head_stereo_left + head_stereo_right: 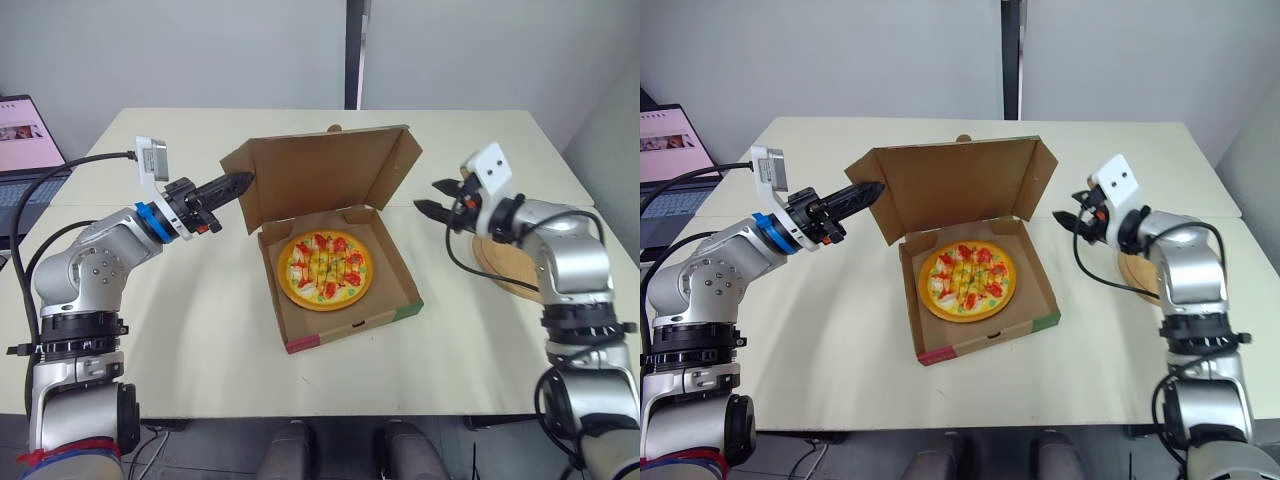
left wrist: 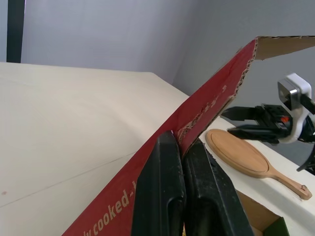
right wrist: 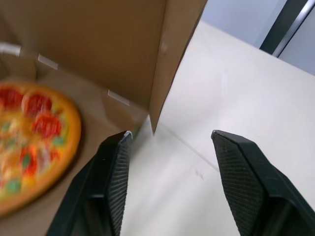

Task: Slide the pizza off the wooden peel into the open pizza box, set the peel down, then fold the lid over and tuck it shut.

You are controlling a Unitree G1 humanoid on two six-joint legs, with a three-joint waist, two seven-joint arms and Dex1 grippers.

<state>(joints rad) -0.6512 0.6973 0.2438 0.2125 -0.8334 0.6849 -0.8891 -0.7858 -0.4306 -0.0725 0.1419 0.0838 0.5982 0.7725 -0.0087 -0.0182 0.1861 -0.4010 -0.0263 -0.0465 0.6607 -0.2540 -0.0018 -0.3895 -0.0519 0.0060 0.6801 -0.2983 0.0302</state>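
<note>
The pizza (image 1: pixel 325 268) lies inside the open cardboard box (image 1: pixel 345 328) at the table's middle. The lid (image 1: pixel 320 170) stands upright behind it. My left gripper (image 1: pixel 243 182) is shut on the lid's left edge; in the left wrist view its fingers (image 2: pixel 165 182) pinch the red printed outer face of the lid (image 2: pixel 211 105). My right gripper (image 1: pixel 437 197) hovers open just right of the lid's right edge, touching nothing, with the lid's corner (image 3: pixel 170 59) ahead of it. The round wooden peel (image 2: pixel 241 155) rests flat on the table behind my right arm.
A laptop (image 1: pixel 20 140) sits at the far left edge of the table, with a black cable (image 1: pixel 60 175) in front of it running from my left wrist camera back along my left arm. Bare tabletop (image 1: pixel 200 330) lies in front of and left of the box.
</note>
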